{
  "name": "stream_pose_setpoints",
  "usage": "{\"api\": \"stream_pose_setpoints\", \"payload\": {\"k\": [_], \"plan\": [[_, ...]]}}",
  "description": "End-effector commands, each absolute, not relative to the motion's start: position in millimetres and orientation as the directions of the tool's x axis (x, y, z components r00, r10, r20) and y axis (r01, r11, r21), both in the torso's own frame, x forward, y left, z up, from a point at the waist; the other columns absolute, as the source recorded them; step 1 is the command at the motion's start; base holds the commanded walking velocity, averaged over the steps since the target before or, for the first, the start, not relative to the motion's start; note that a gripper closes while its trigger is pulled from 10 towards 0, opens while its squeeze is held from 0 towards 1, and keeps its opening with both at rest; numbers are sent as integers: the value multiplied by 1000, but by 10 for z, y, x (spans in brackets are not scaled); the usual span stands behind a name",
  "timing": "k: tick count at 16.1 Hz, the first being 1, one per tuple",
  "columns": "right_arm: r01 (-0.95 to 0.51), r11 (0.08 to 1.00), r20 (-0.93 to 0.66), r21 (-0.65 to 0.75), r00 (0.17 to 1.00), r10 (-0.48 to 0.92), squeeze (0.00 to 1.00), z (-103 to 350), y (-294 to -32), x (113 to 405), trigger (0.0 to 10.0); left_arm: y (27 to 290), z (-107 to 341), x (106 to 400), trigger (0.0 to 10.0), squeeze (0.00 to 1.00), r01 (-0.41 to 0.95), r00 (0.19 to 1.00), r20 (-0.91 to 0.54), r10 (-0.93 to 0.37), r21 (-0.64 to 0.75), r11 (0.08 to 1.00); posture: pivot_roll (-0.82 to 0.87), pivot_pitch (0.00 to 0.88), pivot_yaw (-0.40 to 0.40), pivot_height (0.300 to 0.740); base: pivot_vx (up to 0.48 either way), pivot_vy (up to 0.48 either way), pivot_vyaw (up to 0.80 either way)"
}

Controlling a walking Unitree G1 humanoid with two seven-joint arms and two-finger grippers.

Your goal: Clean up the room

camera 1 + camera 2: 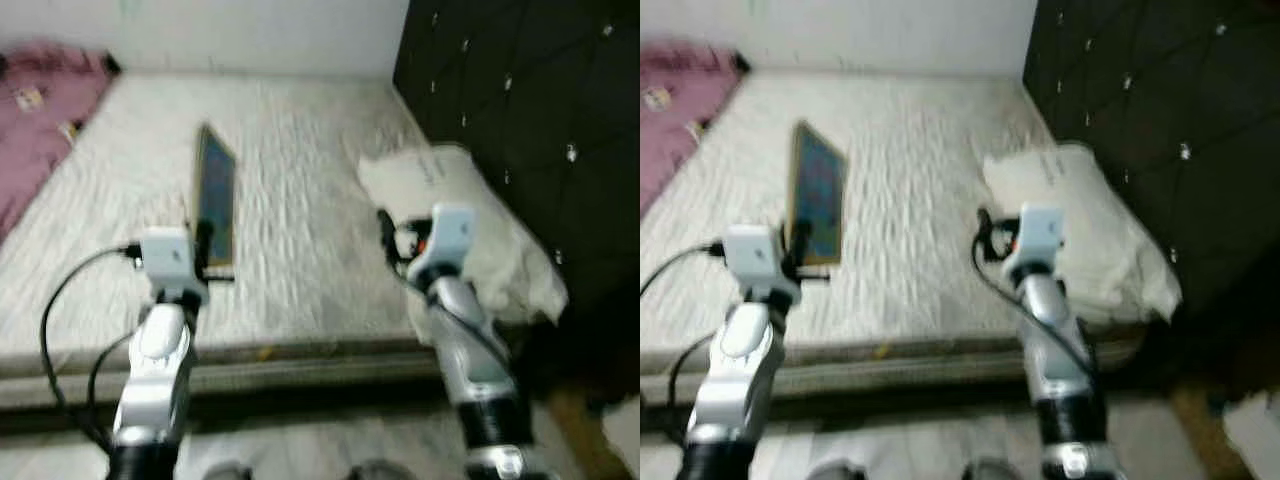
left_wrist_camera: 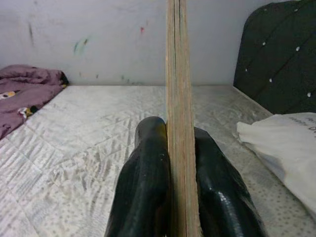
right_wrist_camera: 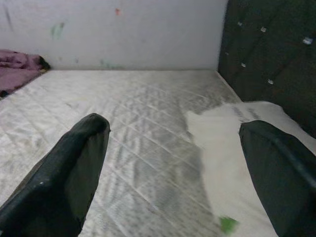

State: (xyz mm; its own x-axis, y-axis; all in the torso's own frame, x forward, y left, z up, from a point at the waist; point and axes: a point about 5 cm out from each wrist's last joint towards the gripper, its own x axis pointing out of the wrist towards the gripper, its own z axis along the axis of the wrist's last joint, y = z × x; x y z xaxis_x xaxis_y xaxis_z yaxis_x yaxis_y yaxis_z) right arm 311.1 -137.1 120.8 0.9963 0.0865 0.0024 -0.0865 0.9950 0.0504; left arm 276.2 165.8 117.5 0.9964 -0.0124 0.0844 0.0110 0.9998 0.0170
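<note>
My left gripper (image 1: 207, 250) is shut on the near edge of a thin flat board (image 1: 215, 195) with a wooden rim and a blue-green face. It holds the board over the white quilted mattress (image 1: 300, 220). In the left wrist view both black fingers (image 2: 148, 173) clamp the board (image 2: 177, 74), which is seen edge-on. My right gripper (image 1: 390, 235) hovers open over the mattress beside a white pillow (image 1: 450, 190). Its two fingers (image 3: 74, 163) stand wide apart with nothing between them, and the pillow (image 3: 232, 143) lies just ahead of them.
A black tufted headboard (image 1: 520, 100) rises on the right behind the pillow. A purple blanket (image 1: 35, 130) lies bunched at the far left of the mattress. A pale wall (image 1: 250, 35) closes the far side. The bed's front edge (image 1: 300, 365) meets the floor right before me.
</note>
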Motion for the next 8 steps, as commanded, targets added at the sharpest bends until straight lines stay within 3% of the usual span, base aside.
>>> {"api": "stream_pose_setpoints", "payload": {"k": [1,5,8], "plan": [[-75,996,10,55,997,74,0,1246,-1388,3129,10000,1615,1304,2788,10000,0,39,987,153,-41,17,999,-86,0,-25,740,0,0,0],[-68,996,11,52,998,67,0,1251,-1398,3132,10000,1602,1322,2784,10000,0,54,985,167,-53,-4,999,-89,0,-28,740,0,0,0],[-63,997,12,50,998,63,0,1254,-1406,3142,10000,1594,1325,2793,10000,0,62,983,172,-60,-5,998,-90,0,-29,740,305,0,0]]}}
